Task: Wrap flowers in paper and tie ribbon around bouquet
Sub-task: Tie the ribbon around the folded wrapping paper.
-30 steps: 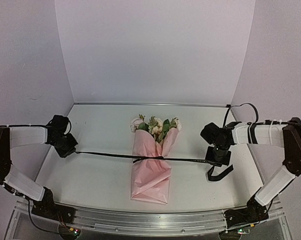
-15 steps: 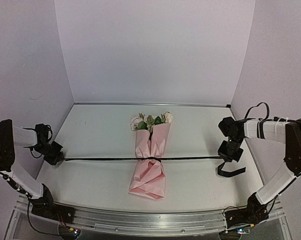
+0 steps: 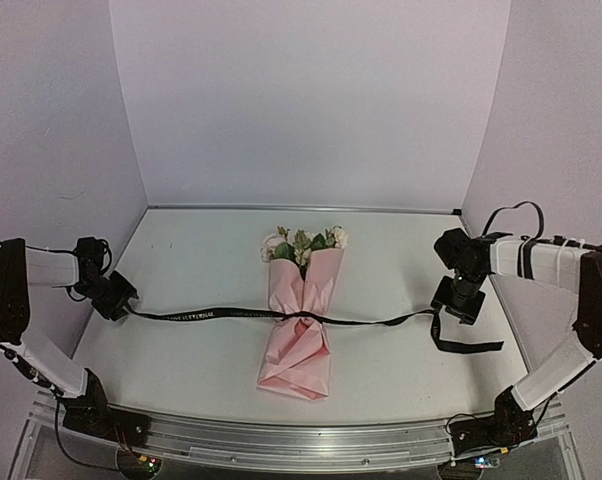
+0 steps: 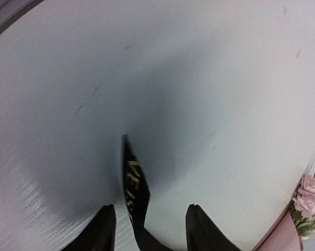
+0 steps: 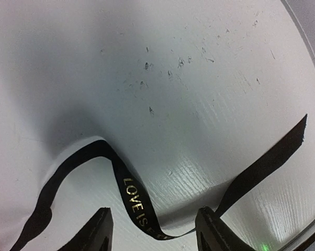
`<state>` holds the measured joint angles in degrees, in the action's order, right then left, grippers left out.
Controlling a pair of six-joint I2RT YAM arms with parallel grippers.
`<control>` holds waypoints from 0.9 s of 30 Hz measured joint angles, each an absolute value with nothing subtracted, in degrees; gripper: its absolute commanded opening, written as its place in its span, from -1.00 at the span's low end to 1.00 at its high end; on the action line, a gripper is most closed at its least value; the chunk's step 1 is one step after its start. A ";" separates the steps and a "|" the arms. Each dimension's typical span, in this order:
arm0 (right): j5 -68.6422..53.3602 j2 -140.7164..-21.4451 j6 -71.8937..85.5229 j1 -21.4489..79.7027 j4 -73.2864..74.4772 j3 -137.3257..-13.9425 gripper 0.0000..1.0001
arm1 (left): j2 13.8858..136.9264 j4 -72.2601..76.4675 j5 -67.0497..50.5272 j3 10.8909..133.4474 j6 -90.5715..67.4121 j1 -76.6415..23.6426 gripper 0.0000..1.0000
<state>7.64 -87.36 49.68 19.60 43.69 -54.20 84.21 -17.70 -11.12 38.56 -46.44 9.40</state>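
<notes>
The bouquet [image 3: 299, 335] lies in the middle of the table, flowers [image 3: 303, 240] pointing to the back, pink paper [image 3: 303, 290] pinched at its waist. The black ribbon [image 3: 211, 314] is tied round that waist and lies slack on the table to both sides. My left gripper [image 3: 121, 300] is open at the ribbon's left end; that lettered ribbon end [image 4: 132, 178] rises loose between its fingers [image 4: 106, 225]. My right gripper [image 3: 456, 305] is open too, and a curl of ribbon [image 5: 134, 196] lies between its spread fingers [image 5: 210, 227], ungripped. The ribbon's right tail [image 3: 471, 348] trails past it.
White table [image 3: 201, 260] with walls close on three sides. A metal rail [image 3: 301, 440] runs along the near edge, with both arm bases on it. The flowers [image 4: 306, 201] show at the right edge of the left wrist view.
Both grippers have opened and let go of the ribbon. It was stretched taut between them and now lies slack on the table. Both arms have barely shifted.
</notes>
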 measured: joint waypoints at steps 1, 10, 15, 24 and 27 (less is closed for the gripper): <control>7.65 -86.35 49.58 19.68 43.87 -54.31 0.38 | 83.86 -17.84 -10.88 39.28 -46.06 9.28 0.48; 5.08 -79.22 50.98 26.97 42.98 -56.15 0.52 | 75.46 -17.96 -11.57 44.17 -48.66 2.35 0.62; 1.85 -78.86 60.05 35.64 34.05 -52.75 0.53 | 69.37 -7.27 -14.99 35.51 -63.35 -11.22 0.69; 1.77 -81.02 76.87 44.12 18.57 -47.12 0.62 | 74.39 13.84 -12.24 26.85 -89.76 -30.58 0.73; 1.53 -82.92 80.96 45.05 13.38 -46.26 0.65 | 79.96 21.70 -11.84 26.85 -96.18 -33.21 0.71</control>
